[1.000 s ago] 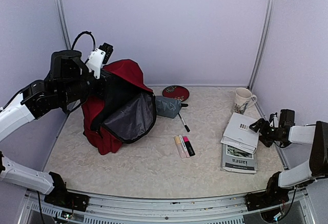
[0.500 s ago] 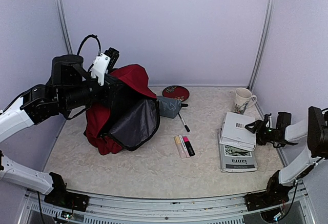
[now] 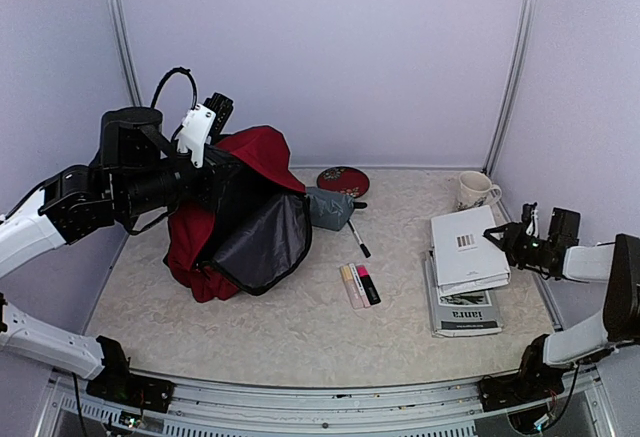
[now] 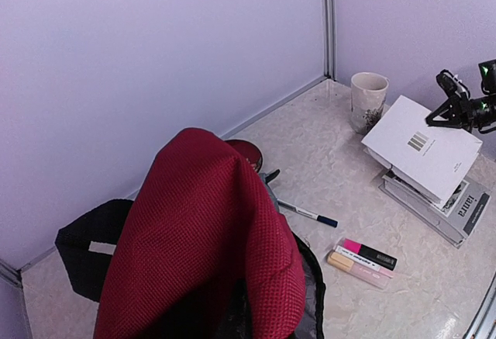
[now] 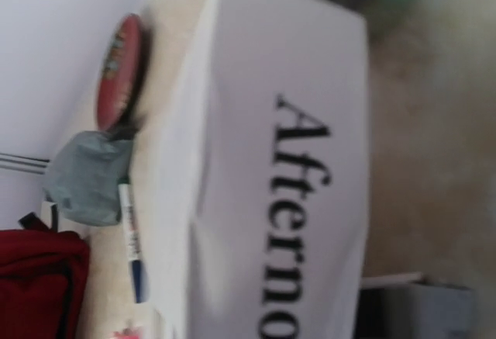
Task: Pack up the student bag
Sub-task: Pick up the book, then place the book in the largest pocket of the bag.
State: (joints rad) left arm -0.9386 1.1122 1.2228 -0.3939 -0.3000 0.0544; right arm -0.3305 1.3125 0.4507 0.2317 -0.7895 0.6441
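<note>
- Student bag (image 3: 258,152): large dark red soft fabric backpack with black straps and dark grey lining. It stands on the left part of the bench (image 3: 300,332), toward the far-left corner. Its mouth gapes toward the middle of the bench and its red top flap is raised.
- Left hand: hidden behind the raised fabric at the top of the student bag, at the end of the black left arm (image 3: 125,167). I cannot tell whether it is spread or pressed together.
- Right hand (image 3: 507,244): low by the right edge of the bench, pinching the right edge of the white book.
- White book (image 3: 465,249): flat white paperback with a barcode on the upturned cover. It is tilted, resting partly on the stack below it.
- Stack of printed books (image 3: 466,315): black-and-white covers, lying flat near the right edge under the white book.
- Mug (image 3: 473,192): white ceramic with a printed pattern, upright at the far-right corner.
- Round tin (image 3: 343,179): dark red and flat, at the far edge just behind the pouch.
- Pouch (image 3: 327,207): small, grey, zipped, touching the student bag's right side.
- Pen (image 3: 358,239): white barrel with dark ends, just beside the pouch.
- Highlighters (image 3: 359,284): pale yellow, white, and pink with black, lying side by side in the middle of the bench.
</note>
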